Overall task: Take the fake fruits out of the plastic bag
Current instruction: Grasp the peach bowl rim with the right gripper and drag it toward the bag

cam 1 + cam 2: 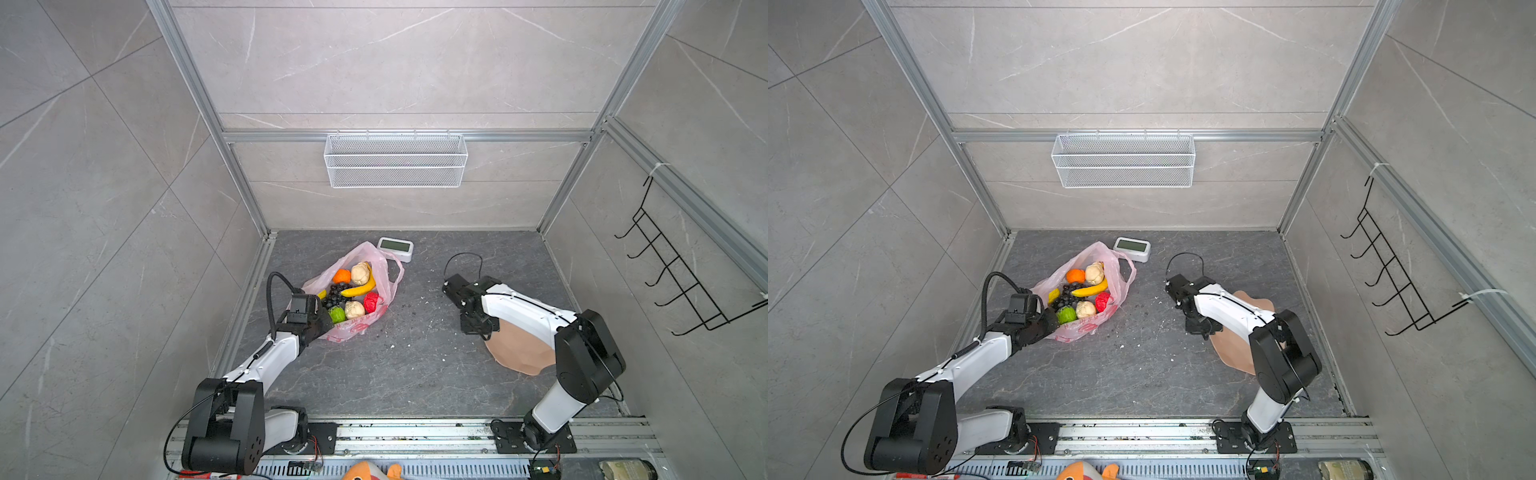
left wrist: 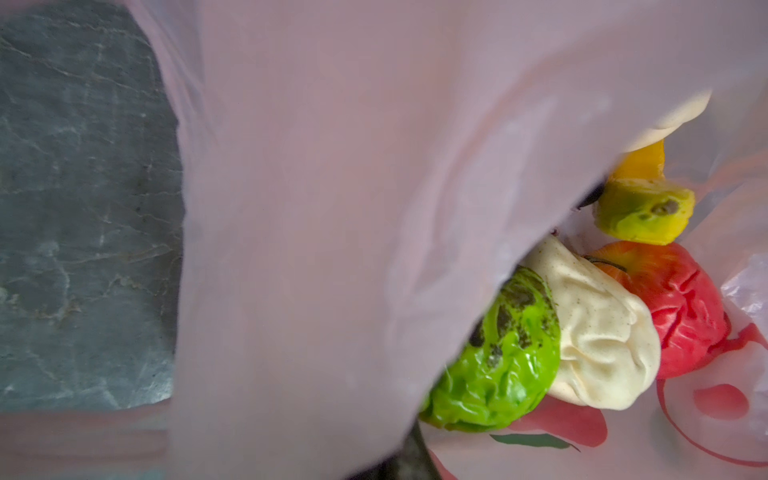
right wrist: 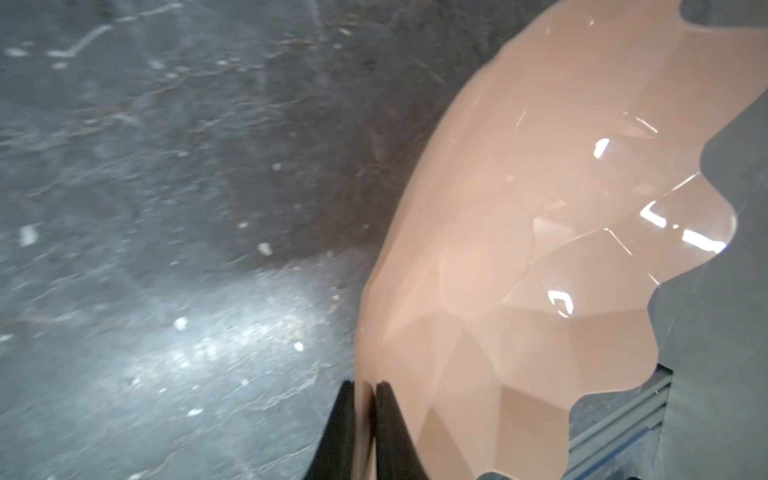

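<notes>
Left gripper [image 1: 319,327], clamped on the flimsy, slippery plastic bag [image 1: 365,253] toward the far-left corner of the surface [image 1: 415,374], bares seemingly light, glossy fake fruits [image 1: 359,289], best pinched across their middles; right gripper [image 3: 365,415] nips the bowl [image 3: 540,208] rim.

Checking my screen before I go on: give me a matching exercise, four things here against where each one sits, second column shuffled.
Things:
1 banana
2 peach bowl
3 white clock
4 wire basket

Places:
a hung on the back wall
b inside the plastic bag
c rim pinched in the right tool
d on the table, behind the bag

Pairs: 1-b, 2-c, 3-d, 4-a.
</notes>
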Tool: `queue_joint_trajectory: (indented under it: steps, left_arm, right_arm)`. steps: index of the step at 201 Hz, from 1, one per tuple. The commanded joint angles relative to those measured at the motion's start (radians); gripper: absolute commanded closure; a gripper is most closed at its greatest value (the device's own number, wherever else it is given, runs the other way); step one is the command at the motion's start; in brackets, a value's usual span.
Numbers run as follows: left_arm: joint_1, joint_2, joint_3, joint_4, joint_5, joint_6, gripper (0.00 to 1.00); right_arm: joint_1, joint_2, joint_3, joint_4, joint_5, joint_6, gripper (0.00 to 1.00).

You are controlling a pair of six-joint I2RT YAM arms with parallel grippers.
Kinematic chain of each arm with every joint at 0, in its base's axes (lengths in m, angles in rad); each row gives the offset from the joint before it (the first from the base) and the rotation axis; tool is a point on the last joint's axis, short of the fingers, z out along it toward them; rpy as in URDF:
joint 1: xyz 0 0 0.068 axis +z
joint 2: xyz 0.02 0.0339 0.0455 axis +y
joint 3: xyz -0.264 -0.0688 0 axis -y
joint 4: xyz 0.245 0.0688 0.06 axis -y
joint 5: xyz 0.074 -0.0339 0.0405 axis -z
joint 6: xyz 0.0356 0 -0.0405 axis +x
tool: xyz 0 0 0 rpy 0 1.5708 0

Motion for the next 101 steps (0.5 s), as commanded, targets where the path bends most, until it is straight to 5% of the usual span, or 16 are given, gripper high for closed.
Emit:
queue_joint_trajectory:
  steps: [1,101]
  left_arm:
    - [-0.001,-0.005,0.037,-0.018,-0.032,0.016,1.00]
    - [-0.001,-0.035,0.037,-0.043,-0.085,0.027,1.00]
  right_arm:
    - [0.104,0.046,0.066,0.001,-0.087,0.024,0.89]
    - [0.416,0.244,0.329,-0.067,-0.159,-0.035,0.90]
